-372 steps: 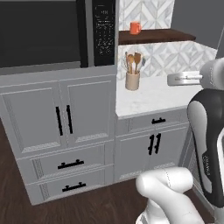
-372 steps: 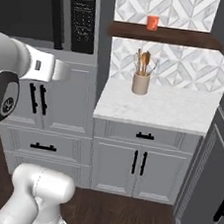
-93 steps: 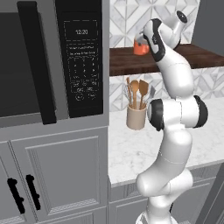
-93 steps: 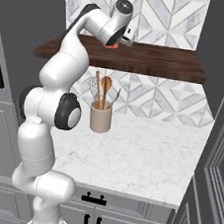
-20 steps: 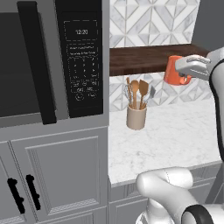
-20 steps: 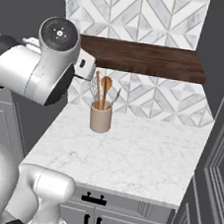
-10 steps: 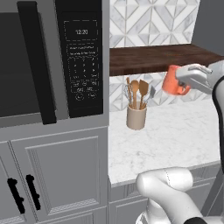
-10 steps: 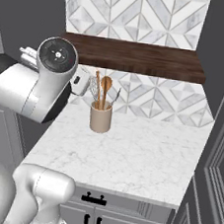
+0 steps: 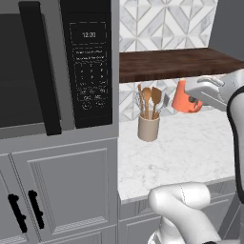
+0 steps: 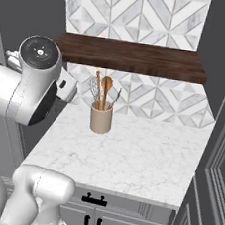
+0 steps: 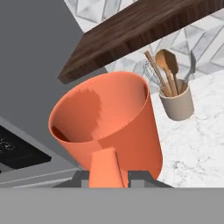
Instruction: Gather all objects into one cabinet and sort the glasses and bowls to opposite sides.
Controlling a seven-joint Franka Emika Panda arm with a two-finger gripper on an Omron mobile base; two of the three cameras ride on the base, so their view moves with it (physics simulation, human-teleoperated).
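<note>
Only readable thing here is the clock on the microwave's control panel [image 9: 90, 66]: it says 12:20 in pale digits up at the top of the black panel, in the left base view. There are rows of button labels underneath it, but they're way too small and blurry to make out. The orange mug [image 11: 109, 127], the utensil holder [image 9: 148, 127] and the wooden shelf [image 10: 133, 57] are all blank, no markings.
</note>
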